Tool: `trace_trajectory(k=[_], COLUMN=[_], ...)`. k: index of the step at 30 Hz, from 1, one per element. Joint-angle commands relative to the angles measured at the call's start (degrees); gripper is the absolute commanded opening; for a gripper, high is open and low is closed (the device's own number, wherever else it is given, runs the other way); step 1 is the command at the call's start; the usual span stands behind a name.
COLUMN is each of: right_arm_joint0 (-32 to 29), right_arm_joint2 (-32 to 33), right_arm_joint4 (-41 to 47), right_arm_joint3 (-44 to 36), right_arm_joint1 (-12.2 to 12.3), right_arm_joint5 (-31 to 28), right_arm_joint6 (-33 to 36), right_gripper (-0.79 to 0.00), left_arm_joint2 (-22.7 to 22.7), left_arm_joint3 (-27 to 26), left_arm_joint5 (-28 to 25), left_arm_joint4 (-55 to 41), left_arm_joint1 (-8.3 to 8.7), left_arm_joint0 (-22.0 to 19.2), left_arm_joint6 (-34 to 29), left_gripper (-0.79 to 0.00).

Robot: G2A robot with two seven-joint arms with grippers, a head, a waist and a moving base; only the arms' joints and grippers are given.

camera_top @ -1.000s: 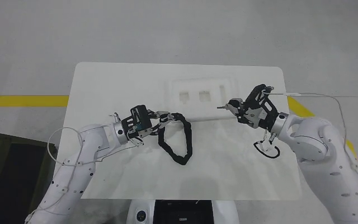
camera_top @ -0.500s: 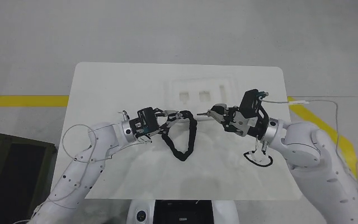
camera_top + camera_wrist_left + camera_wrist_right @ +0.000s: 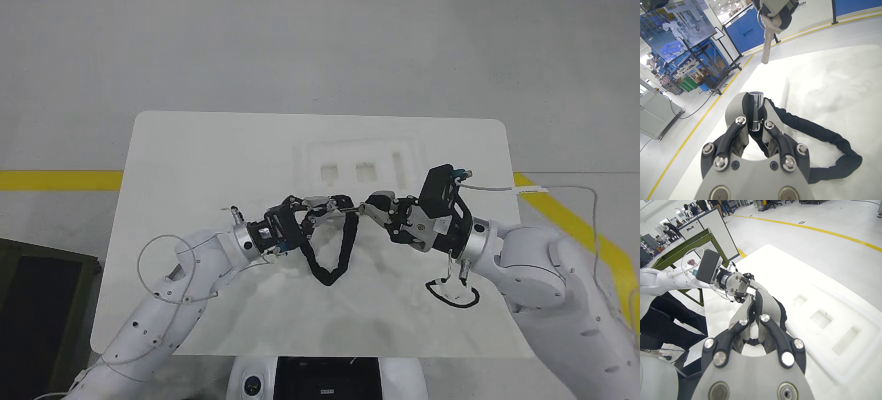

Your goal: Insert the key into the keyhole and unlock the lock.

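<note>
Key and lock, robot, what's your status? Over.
Left hand shut on lock. Right hand shut on key, tip short of keyhole. Nothing between them.

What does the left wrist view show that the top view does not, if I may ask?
Left wrist view: the lock cylinder's chrome end face, clamped in the left gripper, with the key's tip short of it. Top view: the whole table, the recessed foam tray and the full chain loop. Both: the right gripper holding the key toward the lock.
</note>
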Motion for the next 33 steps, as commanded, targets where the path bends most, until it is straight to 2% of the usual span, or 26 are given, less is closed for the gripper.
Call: trace_trajectory(k=[1, 9, 14, 21, 26, 33], right_arm_joint0=[0.0, 0.0, 0.03, 1.29, 2.92, 5.22], right_arm_joint2=[0.0, 0.0, 0.29, 0.15, -1.62, -4.13], right_arm_joint4=[-0.01, -0.01, 1.1, 2.97, 0.13, -4.01], right_arm_joint3=[0.0, 0.0, -1.56, -6.87, -8.93, -8.36], right_arm_joint1=[0.0, 0.0, -0.14, -0.13, -0.29, -0.9], right_arm_joint5=[0.0, 0.0, 0.94, 6.02, 9.17, 11.43], right_arm_joint6=[0.0, 0.0, -0.93, 5.65, 9.61, 8.42], right_gripper=[-0.785, -0.785, -0.785, -0.785, -0.785, -0.785], left_arm_joint2=[-0.02, -0.02, -1.2, -2.16, -1.47, -0.23], left_arm_joint3=[0.01, 0.01, -1.75, -3.33, -3.19, -2.19], left_arm_joint5=[-0.07, -0.07, 5.21, 13.43, 15.45, 16.67], left_arm_joint4=[0.02, 0.02, 3.24, 5.83, 6.9, 7.44], left_arm_joint1=[0.01, 0.01, 0.06, -0.04, -0.27, -0.76], left_arm_joint0=[-0.03, -0.03, 1.14, 4.53, 5.48, 5.17], left_arm_joint6=[-0.01, -0.01, -1.86, 0.4, 2.36, 3.06], left_gripper=[-0.785, -0.785, -0.785, -0.785, -0.785, -0.785])
